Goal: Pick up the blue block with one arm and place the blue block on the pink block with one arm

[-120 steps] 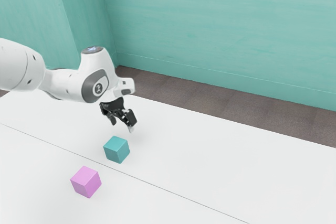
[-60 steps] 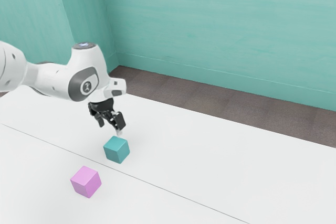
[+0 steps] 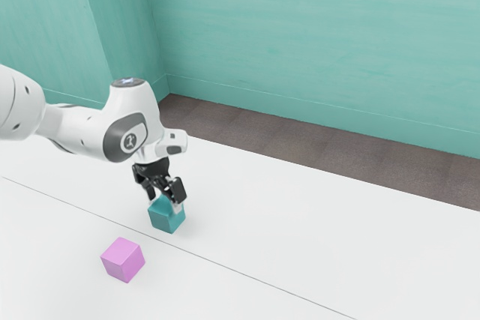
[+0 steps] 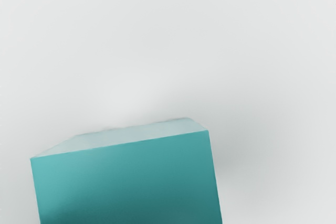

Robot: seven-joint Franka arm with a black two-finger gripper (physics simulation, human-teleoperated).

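Since a second ago: over table [image 3: 337,245], arm [image 3: 82,129] has dropped to blue block [image 3: 166,219]. Arm: enters from exterior view's left, hand pointing down. Blue block: on table, directly beneath gripper [image 3: 166,196]. Pink block [image 3: 122,258]: apart, toward the camera. Gripper: open, tips at block's top, holding nothing.

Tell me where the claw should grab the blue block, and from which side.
Grip the blue block by two opposite upright faces, coming straight down from above. It is a cube sitting flat on the table, and the pink block lies well apart, so nothing crowds its sides. The claw hangs right at its top, so a vertical approach looks best.
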